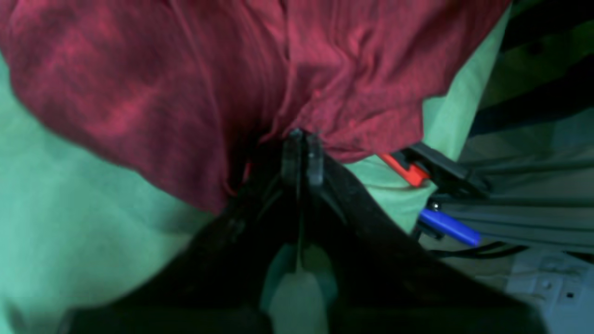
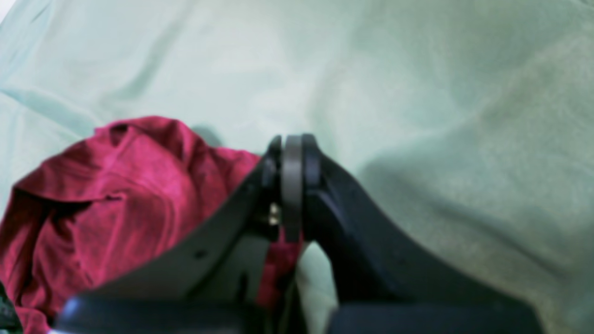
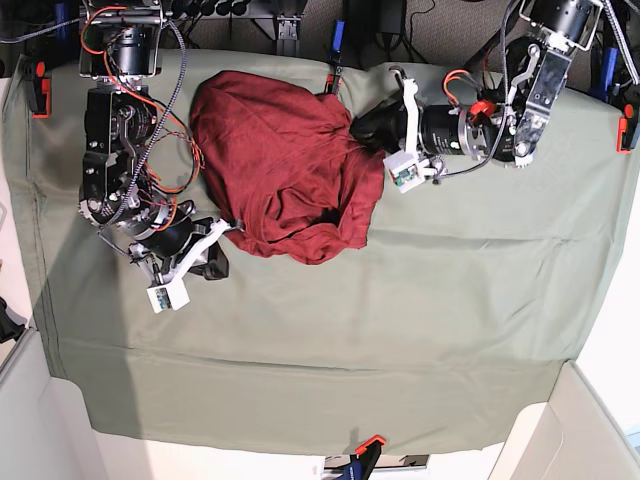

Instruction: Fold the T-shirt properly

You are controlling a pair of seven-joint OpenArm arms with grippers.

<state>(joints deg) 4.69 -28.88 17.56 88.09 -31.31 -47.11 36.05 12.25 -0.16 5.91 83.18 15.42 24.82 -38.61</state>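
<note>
At the left of the base view, the right gripper [image 3: 232, 226] sits low over the green cloth [image 3: 400, 330] that covers the bench, its jaws clenched on the shirt's near-left edge; in its own wrist view a strip of red fabric hangs below the closed tips, and most of the garment lies off to one side. The T-shirt [image 3: 285, 165] lies bunched in a loose mound toward the back of the bench, between the two arms, with no sleeve or collar plainly readable. On the right, the left gripper [image 3: 352, 127] is pressed into the shirt's far-right edge, its jaws clenched on a gathered pinch of fabric that puckers toward the tips in its wrist view.

The knit looks thin, soft and light. It will likely sag and crumple rather than hold a crease, and drag on the cloth beneath. Hem corners or shoulder seams seem the best holds, so the panel can be pulled taut and laid flat before folding.
</note>
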